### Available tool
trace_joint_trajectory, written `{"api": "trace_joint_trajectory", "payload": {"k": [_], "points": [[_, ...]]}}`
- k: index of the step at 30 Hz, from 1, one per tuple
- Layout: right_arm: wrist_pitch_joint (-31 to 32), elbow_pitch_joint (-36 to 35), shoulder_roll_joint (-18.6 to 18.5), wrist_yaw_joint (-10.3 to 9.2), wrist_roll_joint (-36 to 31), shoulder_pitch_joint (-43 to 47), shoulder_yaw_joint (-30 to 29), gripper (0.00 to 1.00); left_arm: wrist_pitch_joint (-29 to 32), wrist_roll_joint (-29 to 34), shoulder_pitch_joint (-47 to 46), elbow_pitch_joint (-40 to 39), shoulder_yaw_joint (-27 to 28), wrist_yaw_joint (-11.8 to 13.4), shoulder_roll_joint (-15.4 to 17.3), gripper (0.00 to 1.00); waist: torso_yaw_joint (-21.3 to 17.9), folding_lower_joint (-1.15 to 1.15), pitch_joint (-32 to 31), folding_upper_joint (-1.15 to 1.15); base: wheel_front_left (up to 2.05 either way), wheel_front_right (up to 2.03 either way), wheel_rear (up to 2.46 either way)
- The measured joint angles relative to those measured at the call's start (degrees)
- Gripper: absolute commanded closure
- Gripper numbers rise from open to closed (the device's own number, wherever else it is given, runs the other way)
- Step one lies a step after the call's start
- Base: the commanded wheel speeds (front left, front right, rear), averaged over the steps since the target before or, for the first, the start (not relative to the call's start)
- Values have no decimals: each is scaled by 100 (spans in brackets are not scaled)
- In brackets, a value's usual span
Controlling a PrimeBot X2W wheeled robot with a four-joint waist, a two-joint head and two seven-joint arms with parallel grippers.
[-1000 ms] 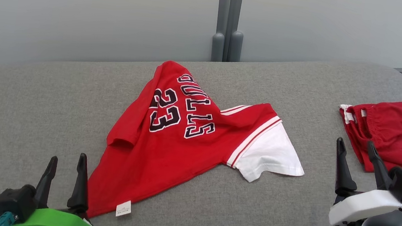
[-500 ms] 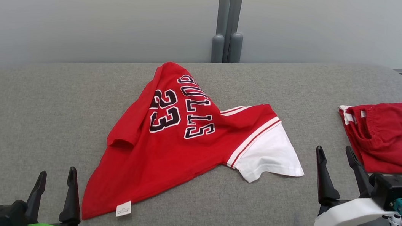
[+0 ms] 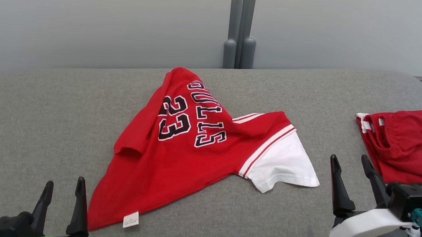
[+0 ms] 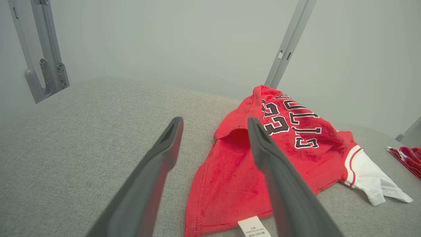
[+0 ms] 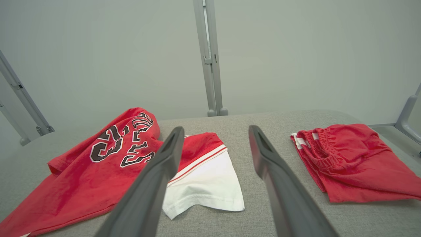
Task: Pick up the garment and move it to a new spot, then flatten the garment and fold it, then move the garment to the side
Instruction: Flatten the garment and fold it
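Observation:
The garment (image 3: pixel 182 151) is a red jersey with dark "BULLS 23" lettering and a white sleeve. It lies crumpled mid-table, with a white tag at its near corner. It appears in the left wrist view (image 4: pixel 230 174) and the right wrist view (image 5: pixel 82 177) too. My left gripper (image 3: pixel 65 182) stands open at the lower left, just left of the jersey's near corner, holding nothing (image 4: pixel 214 120). At the lower right my right gripper (image 3: pixel 350 157) is open and empty too, right of the white sleeve (image 5: pixel 216 128).
A second red garment (image 3: pixel 405 146), folded, lies at the table's right edge, just beyond my right gripper (image 5: pixel 348 161). The grey padded table (image 3: pixel 34 113) has rounded corners. A grey post (image 3: pixel 241 21) stands against the pale wall behind.
My left gripper has drawn back toward the view's bottom edge. My right gripper has moved left and nearer, away from the folded red garment. The jersey lies as before.

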Motion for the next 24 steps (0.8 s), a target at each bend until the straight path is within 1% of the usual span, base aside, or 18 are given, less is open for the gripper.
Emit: {"api": "trace_joint_trajectory", "payload": {"k": [5, 10, 11, 16, 24], "points": [[37, 11, 2, 0, 48, 5, -21, 0, 48, -18, 7, -40, -25, 0, -1, 0, 25, 0, -8, 0, 0, 0, 0], [191, 283, 0, 0, 299, -4, -294, 0, 70, -18, 7, -54, -94, 0, -5, 0, 62, 0, 2, 0, 0, 0, 0], [233, 393, 0, 0, 445, -18, -338, 0, 76, -18, 7, -56, -110, 0, -9, 0, 74, 0, 8, 0, 0, 0, 0], [446, 1182, -3, -1, 688, -254, -650, 0, 100, -18, -2, -69, -198, -5, -30, 0, 167, 0, 63, 0, 0, 0, 0], [493, 2621, 1, 0, 578, -953, -977, 0, 145, -15, -105, -58, -310, -26, -53, 0, 439, 0, 207, 0, 0, 0, 0]]}}
